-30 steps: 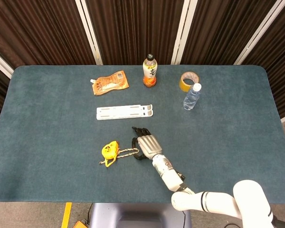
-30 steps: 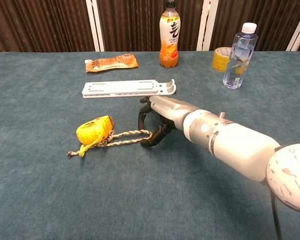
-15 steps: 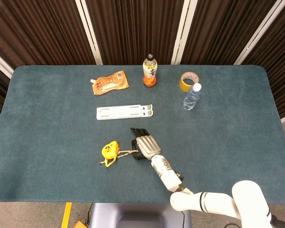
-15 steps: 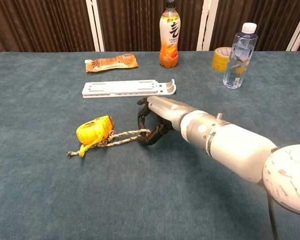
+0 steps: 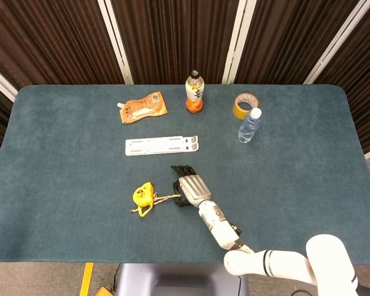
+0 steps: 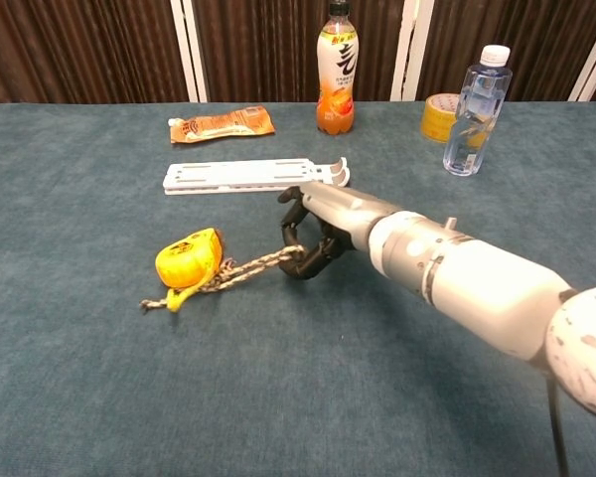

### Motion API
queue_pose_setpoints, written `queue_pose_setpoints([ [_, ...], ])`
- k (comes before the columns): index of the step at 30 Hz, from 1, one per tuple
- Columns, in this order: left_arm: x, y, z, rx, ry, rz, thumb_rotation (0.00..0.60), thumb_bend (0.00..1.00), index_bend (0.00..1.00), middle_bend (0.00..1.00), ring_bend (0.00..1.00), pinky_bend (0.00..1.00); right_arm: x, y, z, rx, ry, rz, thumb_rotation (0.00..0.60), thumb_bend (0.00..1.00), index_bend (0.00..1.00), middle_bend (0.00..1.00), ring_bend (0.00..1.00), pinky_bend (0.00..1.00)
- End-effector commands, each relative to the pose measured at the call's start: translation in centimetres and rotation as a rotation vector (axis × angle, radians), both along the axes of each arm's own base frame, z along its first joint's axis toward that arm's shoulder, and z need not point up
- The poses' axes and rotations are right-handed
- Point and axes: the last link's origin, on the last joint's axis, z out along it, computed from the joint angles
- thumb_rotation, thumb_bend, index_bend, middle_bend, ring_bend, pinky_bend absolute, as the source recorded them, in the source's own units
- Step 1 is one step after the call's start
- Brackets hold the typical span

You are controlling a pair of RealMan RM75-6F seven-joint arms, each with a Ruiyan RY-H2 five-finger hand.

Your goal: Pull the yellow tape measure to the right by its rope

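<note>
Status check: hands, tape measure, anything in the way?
Right hand grips rope; left hand unseen. Yellow tape measure on table, rope taut. Path rightward open.

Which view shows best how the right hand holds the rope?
Chest view: the right hand curls its fingers around the rope from the side. In the head view the hand covers the rope's gripped end.

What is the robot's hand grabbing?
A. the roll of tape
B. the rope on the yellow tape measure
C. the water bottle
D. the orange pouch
B: the right hand has its fingers curled around the rope that runs from the tape measure.
</note>
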Motion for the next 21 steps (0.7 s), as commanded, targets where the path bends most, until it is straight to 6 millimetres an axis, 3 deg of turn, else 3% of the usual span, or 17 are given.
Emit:
queue_pose_setpoints([
  [1, 0.1, 0.0, -0.1, -0.005, 0.002, 0.0, 0.6, 0.45, 0.05, 0.0, 0.0, 0.12, -0.6, 0.0, 0.5, -0.005, 0.008, -0.009, 0.6, 0.47, 0.85, 0.17, 0.14, 0.0],
  [10, 0.2, 0.0, -0.5, -0.014, 0.006, -0.004, 0.6, 0.45, 0.05, 0.0, 0.0, 0.12, -3.6, 0.2, 2.3, -0.034, 0.047, -0.028, 0.6, 0.49, 0.87, 0.19, 0.16, 0.0],
  [21, 0.3, 0.0, -0.8, -0.025, 0.007, -0.007, 0.6, 0.45, 0.05, 0.0, 0.0, 0.12, -8.8, 1.2, 5.8, -0.078, 0.119, -0.046, 0.6, 0.56, 0.87, 0.19, 0.16, 0.0],
])
